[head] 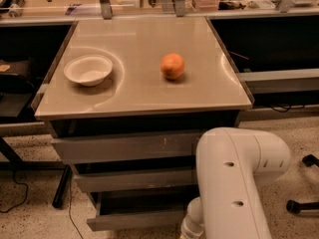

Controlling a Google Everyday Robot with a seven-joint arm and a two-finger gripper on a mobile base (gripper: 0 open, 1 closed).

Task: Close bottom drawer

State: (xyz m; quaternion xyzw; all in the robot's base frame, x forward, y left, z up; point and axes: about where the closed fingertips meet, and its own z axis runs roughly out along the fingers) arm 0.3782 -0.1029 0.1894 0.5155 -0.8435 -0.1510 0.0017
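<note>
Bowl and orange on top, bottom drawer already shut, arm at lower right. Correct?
No. The camera view shows the bottom drawer pulled out, its tray exposed. Bowl and orange on top, arm at lower right: correct. The claw is out of frame.

Matt metal bottom drawer (134, 219), glossy tabletop (139, 91), smooth plastic arm (234, 183); claw out of view.

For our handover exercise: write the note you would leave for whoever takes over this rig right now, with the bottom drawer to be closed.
Gripper: out of view, below the picture's bottom edge; only the arm shows, bending down at lower right.
Bottom drawer: pulled out, its front standing proud of the middle drawer.
Done: nothing that shows; the drawer is open.
Left: bring the gripper to the drawer front and push it flush.
Bowl and orange on top: not part of the job.
</note>
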